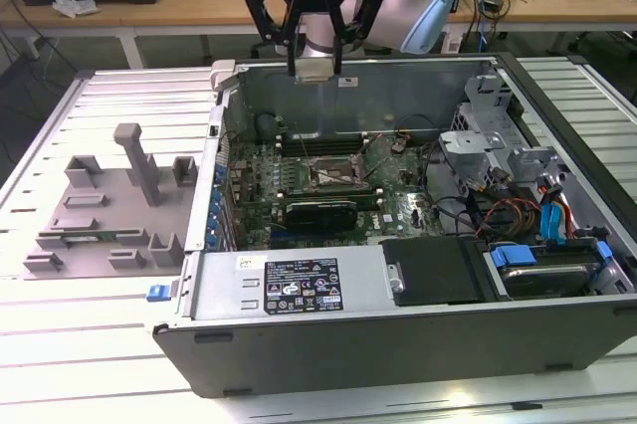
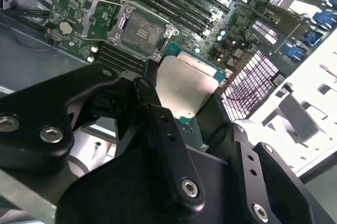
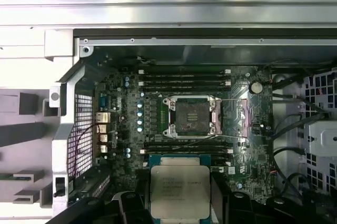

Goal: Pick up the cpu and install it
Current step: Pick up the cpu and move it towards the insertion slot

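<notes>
Holding the cpu (image 1: 317,71) pinched in my pincer (image 1: 317,62), I've got it high over the case (image 1: 398,96), on the near side of its far wall, well clear of the open socket (image 3: 191,116) on the board below.

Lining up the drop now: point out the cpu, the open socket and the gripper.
cpu (image 3: 180,192): first wrist view, middle of its silvery top plate.
socket (image 3: 190,116): first wrist view, centre of its open contact field.
gripper (image 1: 317,65): exterior view, midway between the fingertips, shut on the cpu.
</notes>
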Available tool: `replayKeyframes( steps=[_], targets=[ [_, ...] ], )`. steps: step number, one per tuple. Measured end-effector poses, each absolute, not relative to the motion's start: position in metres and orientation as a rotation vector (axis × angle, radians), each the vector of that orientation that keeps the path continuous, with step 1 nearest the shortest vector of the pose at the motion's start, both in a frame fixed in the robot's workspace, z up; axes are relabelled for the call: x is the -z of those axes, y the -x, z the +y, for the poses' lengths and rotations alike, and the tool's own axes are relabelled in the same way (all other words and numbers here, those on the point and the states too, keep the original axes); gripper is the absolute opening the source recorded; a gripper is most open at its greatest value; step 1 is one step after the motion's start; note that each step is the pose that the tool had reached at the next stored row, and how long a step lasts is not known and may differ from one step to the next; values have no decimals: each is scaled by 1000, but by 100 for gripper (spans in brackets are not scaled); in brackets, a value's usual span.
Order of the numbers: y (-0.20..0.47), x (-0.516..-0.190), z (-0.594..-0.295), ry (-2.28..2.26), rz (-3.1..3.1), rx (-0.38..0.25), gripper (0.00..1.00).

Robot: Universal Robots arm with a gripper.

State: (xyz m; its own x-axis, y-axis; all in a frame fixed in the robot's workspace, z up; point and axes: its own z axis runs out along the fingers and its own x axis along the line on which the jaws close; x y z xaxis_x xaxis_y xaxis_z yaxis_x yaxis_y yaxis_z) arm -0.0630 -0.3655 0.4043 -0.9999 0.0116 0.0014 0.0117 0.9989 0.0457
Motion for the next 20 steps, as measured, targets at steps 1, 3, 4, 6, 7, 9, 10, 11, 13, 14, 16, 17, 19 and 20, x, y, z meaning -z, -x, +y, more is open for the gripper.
replayKeyframes(
  steps=[1,3,4,6,7,9,10,11,13,14,16,17,19,20],
  targets=[
    [61,-403,-365,18,-3140,72,55],
    [58,-400,-365,18,-3139,72,55],
    [54,-398,-365,18,-3139,71,55],
    [49,-394,-365,18,-3139,72,55],
    [48,-392,-365,18,-3139,71,55],
    [45,-389,-365,18,-3139,71,55],
    [44,-387,-365,18,-3139,72,55],
    [43,-385,-365,18,-3139,72,55],
    [40,-381,-365,18,-3139,72,55],
    [40,-378,-365,18,-3139,72,55],
    [39,-373,-365,18,-3139,72,55],
    [38,-369,-365,18,-3139,72,55],
    [38,-365,-365,18,-3139,72,55],
    [37,-362,-365,18,-3139,72,55]
  ],
)
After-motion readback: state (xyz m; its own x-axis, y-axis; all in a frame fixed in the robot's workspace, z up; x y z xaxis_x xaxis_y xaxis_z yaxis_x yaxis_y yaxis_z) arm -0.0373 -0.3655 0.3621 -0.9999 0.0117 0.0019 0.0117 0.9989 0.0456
